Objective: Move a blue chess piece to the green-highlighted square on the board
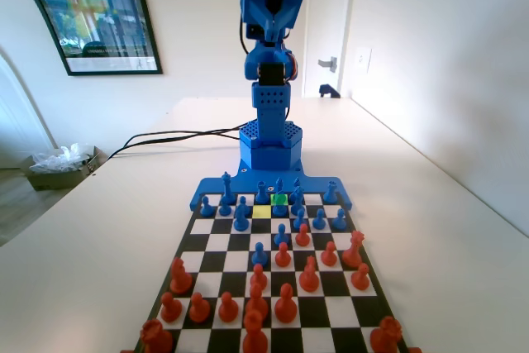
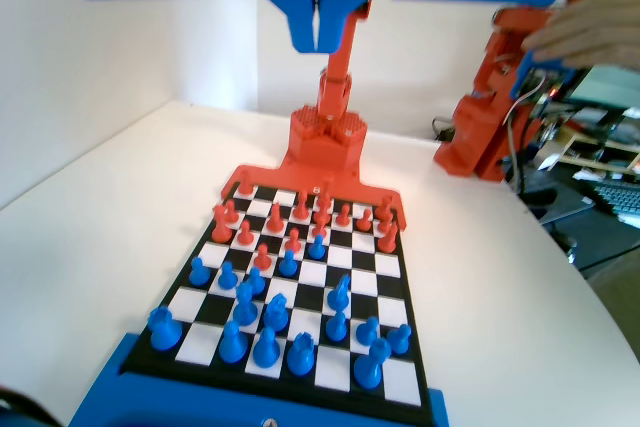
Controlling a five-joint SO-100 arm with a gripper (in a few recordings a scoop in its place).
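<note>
While my end effector [image 2: 318,39] hangs high above the board [image 1: 216,241] with its jaws pressed together and nothing between them, the risks all lie in the descent; I would have to spread the jaws before coming down, or the tips would strike a piece from above and topple it. The blue chess piece [image 1: 240,219] I take as a likely candidate stands in the fixed view just left of the yellow-lit cell [image 1: 261,212], among the crowded blue rows near my base; which piece is actually meant I cannot tell. It stands upright, long axis vertical, top pointing straight up, so a grasp from above with the jaws either side of its stem seems right. Neighbours stand close on several sides; a jaw could nudge one over, and a fallen piece might roll off onto the table [image 1: 99,229]. The green-highlighted square [image 1: 279,199] sits just right of and behind the yellow cell, hemmed by blue pieces; whether it is free I cannot tell, so setting down there could knock those beside it.
</note>
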